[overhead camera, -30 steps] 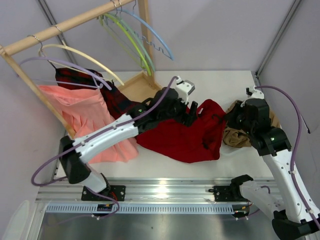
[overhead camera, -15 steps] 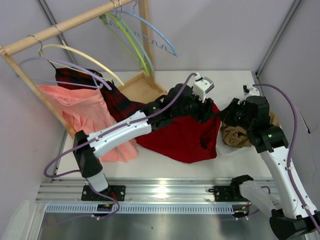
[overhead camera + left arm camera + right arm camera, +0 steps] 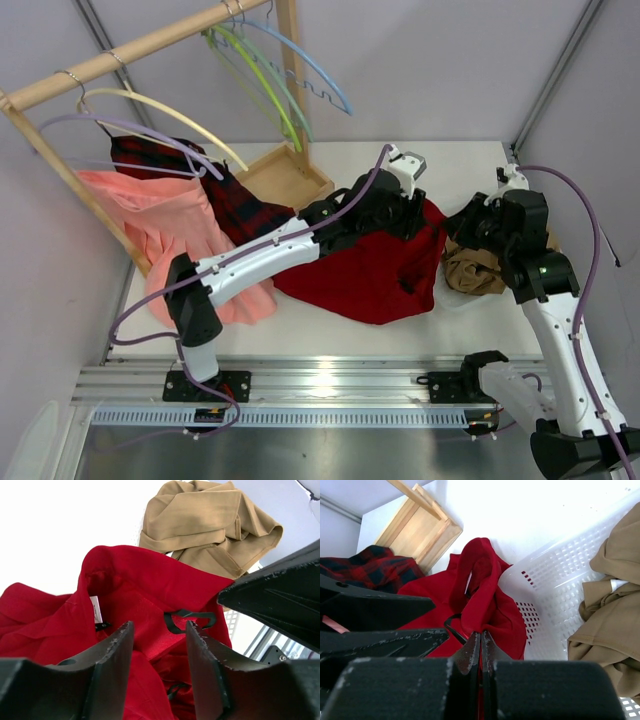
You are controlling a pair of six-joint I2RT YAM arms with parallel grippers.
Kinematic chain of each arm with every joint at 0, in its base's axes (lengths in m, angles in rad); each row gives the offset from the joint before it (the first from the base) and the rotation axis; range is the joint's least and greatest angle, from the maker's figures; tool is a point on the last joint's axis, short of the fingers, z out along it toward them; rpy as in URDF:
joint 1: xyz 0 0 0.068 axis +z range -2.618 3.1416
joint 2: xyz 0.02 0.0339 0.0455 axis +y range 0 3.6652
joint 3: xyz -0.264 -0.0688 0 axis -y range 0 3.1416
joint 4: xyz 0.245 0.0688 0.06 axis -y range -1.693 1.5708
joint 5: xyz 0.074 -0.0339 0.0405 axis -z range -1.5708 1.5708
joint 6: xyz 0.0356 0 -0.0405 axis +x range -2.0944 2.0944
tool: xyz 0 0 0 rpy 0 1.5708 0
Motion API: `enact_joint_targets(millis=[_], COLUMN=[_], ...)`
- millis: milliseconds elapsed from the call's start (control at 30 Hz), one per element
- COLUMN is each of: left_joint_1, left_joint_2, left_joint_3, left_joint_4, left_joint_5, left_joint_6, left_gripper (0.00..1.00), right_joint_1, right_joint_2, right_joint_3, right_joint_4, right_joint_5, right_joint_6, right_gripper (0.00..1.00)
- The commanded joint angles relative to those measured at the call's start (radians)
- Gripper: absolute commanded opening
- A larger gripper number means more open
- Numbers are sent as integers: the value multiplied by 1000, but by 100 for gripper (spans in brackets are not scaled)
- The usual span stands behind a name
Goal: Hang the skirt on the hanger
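Evidently the gathering step: the skirt (image 3: 370,275) lies heaped on the surface, not yet on the hanger (image 3: 262,85), which hangs from the wooden rail (image 3: 130,55) well up and left of the skirt (other hangers crowd beside it).

Right fingers (image 3: 480,636): pressed fully together at the skirt's right edge, pinching a raised fold of it.

Left fingers (image 3: 129,637): at the skirt's top edge, partly apart, straddling red cloth. Nothing clamped that I can make out.

Next move, my reckoning: left fingers need to close on the waistband, so both arms can lift and spread the waist before the hanger comes into play.

Views:
- Both wrist views show a white label (image 3: 96,609) and a black loop (image 3: 187,620) inside the skirt's waist; the arm hides these from the top camera.
- Right wrist alone shows a white basket (image 3: 555,590) touching the skirt's right side, a tan garment (image 3: 610,605) inside it.
- Only the top camera shows the hanger.
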Motion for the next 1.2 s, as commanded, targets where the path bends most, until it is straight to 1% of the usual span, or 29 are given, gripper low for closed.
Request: enact_joint_targets(millis=[0,67,233,333,433,467,567,667,700,767,800,867,1000,1033,1067,1100,1167], left_joint_1=[-1,0,0,0,3,5,21,63,74,101,107,117,124,129,129,129,129], left_joint_2=[17,26,41,53,54,49,17,-9,-12,-17,-11,-5,24,30,37,40,46], left_joint_3=[62,65,80,87,102,106,110,97,79,68,62,54,65,68,68,73,71], left_joint_4=[-2,-10,8,11,1,-1,2,17,27,50,56,65,63,65,66,67,71], left_joint_5=[-30,-34,-24,-24,-21,-21,-8,47,111,180,243,271,306,324,331,334,341], left_joint_6=[-47,-53,-61,-73,-79,-81,-94,-142,-157,-205,-219,-243,-258,-268,-272,-274,-280], left_gripper=[50,47,46,40,25,13,0,0,0,0,0,0,0,0,0,0,0], right_joint_1=[-17,-20,-30,-31,-33,-34,-39,-40,-40,-40,-40,-40,-42,-42,-42,-43,-43], right_joint_2=[-14,-17,-16,-13,-13,-13,-11,-17,-20,-33,-37,-63,-115,-120,-125,-126,-126], right_joint_3=[5,5,5,4,1,-2,-27,-68,-79,-104,-122,-140,-162,-154,-148,-139,-104], right_joint_4=[85,85,94,97,99,96,88,88,88,89,89,83,39,27,14,-9,-26], right_joint_5=[-51,-59,-73,-76,-71,-67,-51,-50,-54,-68,-76,-85,-44,-33,-27,-15,-7], right_joint_6=[-9,-9,-7,-4,-6,-7,-18,-25,-32,-53,-62,-90,-136,-148,-160,-185,-194], right_gripper=[0,0,0,0,0,0,0,0,0,0,0,0,1,6,14,31,40])
